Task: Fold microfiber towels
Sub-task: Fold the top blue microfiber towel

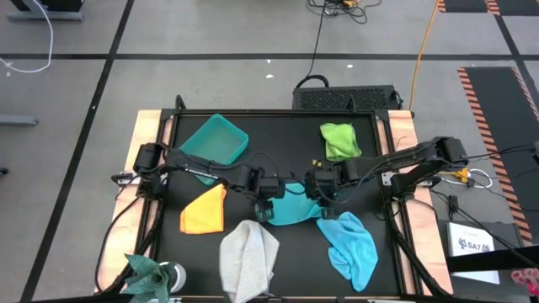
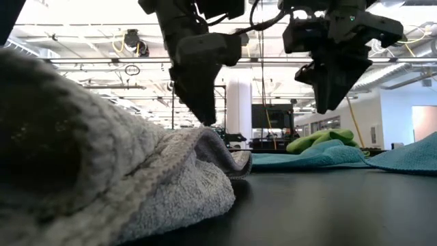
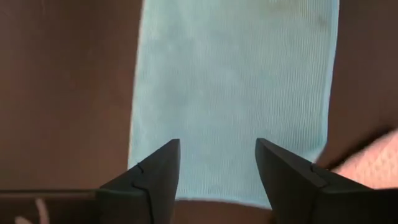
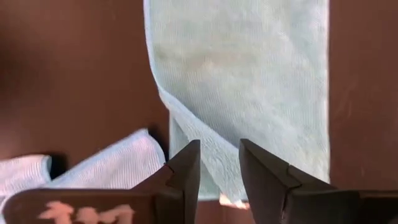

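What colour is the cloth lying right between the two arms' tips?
Teal. The teal towel shows best in the high view, on the black table.

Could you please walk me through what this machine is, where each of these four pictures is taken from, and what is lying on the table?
It is a robot with two dark arms at a black table. One picture looks straight down, one looks level across the tabletop, and the other two come from cameras on each wrist, looking past that arm's own fingers.

Five small towels lie on the table: the orange towel, grey towel, teal towel, light blue towel and green towel. A teal plastic bin sits near the back, on the left.

The left gripper and right gripper both hang just over the teal towel in the middle. Each wrist picture shows the fingers apart with the cloth lying flat beneath them, so nothing is held at this moment.
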